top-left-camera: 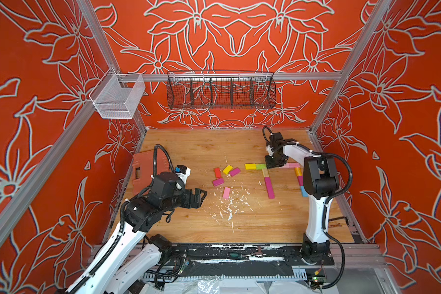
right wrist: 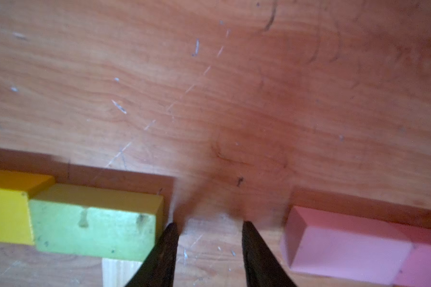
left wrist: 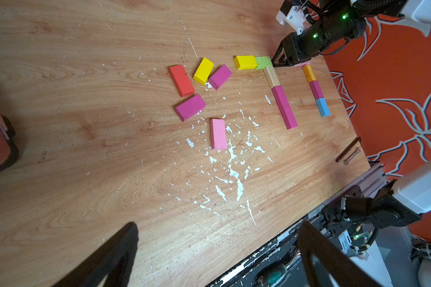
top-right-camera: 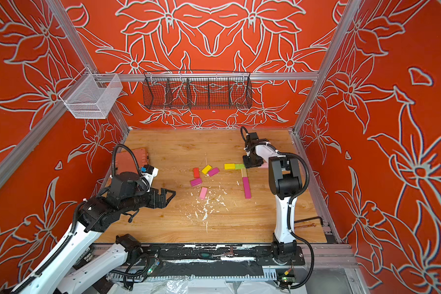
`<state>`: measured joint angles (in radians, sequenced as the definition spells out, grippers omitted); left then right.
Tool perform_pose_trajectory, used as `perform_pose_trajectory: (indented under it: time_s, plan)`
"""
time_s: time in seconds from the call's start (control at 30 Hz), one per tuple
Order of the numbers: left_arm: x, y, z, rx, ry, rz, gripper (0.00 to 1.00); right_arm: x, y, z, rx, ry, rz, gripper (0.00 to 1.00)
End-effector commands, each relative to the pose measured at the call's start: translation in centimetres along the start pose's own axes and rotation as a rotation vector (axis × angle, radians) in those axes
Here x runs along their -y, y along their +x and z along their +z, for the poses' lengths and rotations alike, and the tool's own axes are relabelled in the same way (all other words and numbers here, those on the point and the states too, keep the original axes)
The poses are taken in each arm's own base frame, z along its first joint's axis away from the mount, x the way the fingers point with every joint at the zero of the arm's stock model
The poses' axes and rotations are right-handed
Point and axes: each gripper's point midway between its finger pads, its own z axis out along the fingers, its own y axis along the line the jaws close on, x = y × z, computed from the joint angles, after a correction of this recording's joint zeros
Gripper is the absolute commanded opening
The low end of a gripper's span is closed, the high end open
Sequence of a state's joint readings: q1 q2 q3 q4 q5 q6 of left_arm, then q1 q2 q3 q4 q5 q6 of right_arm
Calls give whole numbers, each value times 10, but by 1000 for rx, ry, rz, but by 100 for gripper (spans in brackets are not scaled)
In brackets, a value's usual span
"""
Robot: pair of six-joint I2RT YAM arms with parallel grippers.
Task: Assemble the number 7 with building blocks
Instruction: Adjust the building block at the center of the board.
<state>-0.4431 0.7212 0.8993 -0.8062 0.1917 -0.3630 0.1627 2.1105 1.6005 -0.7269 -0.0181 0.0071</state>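
Because the right gripper (right wrist: 209,225) sits low on the scuffed wooden tabletop (top-left-camera: 189,147), jaws partly parted over bare board and grasping nothing, with one finger just beside the end of the lime-green wooden block (right wrist: 95,223) and the other near a light pink wooden block (right wrist: 346,248), any sideways drift as it lifts could, I judge, shove the green piece and break the corner where it meets the bare-wood block (top-left-camera: 265,173). The number 7 (top-left-camera: 267,181) lies flat, right of the table's middle. A yellow wooden block (top-left-camera: 250,166) and the green one form its short bar across the table. The stem, bare wood then long magenta blocks (top-left-camera: 270,191), is the long axis; it runs toward the robot's side, leaning slightly rightward. The left gripper (top-left-camera: 200,194) hovers spread wide and empty, well apart, to the left of the loose coloured blocks (top-left-camera: 226,192).
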Motion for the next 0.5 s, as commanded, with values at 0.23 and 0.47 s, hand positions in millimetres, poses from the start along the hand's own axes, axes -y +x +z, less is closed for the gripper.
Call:
perform_pose_trajectory:
  time_s: [0.23, 0.47]
  plan:
    - [-11, 2, 7, -17, -54, -17, 97, -37, -4, -77, 155, -51, -94, 47]
    - [-25, 8, 22, -82, -133, -50, 97, -122, 12, -88, 202, -244, -268, 51]
